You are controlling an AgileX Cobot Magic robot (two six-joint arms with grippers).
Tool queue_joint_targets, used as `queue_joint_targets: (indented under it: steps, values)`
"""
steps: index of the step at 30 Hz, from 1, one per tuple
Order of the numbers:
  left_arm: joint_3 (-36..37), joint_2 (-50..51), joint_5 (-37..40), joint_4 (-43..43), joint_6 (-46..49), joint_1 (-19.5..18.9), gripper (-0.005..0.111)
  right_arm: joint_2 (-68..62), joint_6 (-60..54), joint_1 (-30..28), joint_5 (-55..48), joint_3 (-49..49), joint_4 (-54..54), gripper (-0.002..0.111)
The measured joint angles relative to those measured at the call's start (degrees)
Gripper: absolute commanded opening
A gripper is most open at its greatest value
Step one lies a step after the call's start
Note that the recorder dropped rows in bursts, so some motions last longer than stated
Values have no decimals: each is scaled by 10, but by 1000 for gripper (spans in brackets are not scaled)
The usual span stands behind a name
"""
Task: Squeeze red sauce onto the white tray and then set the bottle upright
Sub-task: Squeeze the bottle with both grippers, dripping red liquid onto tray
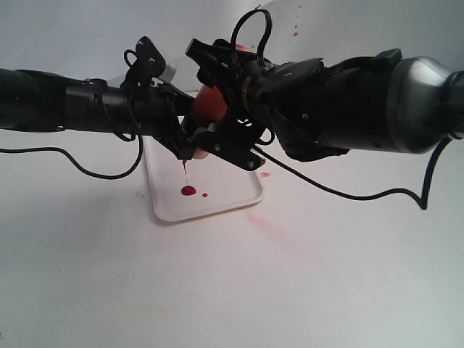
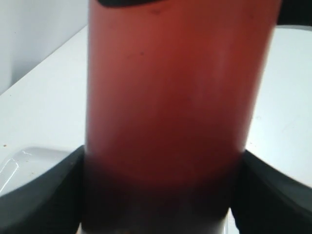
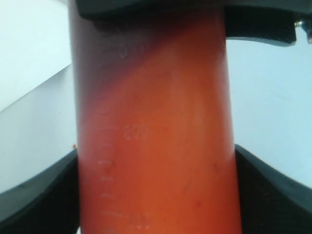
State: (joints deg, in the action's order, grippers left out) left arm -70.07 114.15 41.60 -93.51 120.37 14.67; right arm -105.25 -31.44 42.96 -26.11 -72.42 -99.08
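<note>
The bottle (image 1: 211, 106), translucent and tinted red, hangs tilted above the white tray (image 1: 230, 204) with its nozzle pointing down. A thin thread of red sauce (image 1: 185, 170) runs from the nozzle to a glossy blob (image 1: 188, 191) on the tray, and a smaller drop (image 1: 205, 194) lies beside it. My left gripper (image 1: 187, 116) (image 2: 161, 195) is shut on the bottle (image 2: 170, 107), one finger on each side. My right gripper (image 1: 222, 101) (image 3: 156, 195) is also shut on the bottle (image 3: 156, 126), and its printed scale marks face that camera.
Pinkish smears (image 1: 274, 226) stain the white table to the right of the tray. A few red specks (image 1: 296, 30) dot the far side. Black cables (image 1: 348, 193) trail from both arms over the table. A glossy white tray corner (image 2: 22, 161) shows in the left wrist view.
</note>
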Motion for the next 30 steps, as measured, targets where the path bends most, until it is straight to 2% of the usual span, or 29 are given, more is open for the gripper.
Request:
queue_joint_targets:
  steps: [2,6,16,21,30]
  values:
    - [0,0,0,0,0,0,45,0,1,0,0,0,0,0]
    - [0,0,0,-1,0,0,103,0,1,0,0,0,0,0]
    - [0,0,0,7,0,0,105,0,9,0,0,0,0,0]
    - [0,0,-43,62,-2,0,105,0,11,0,0,0,0,0]
    - [0,0,-79,84,-2,0,105,0,12,0,0,0,0,0]
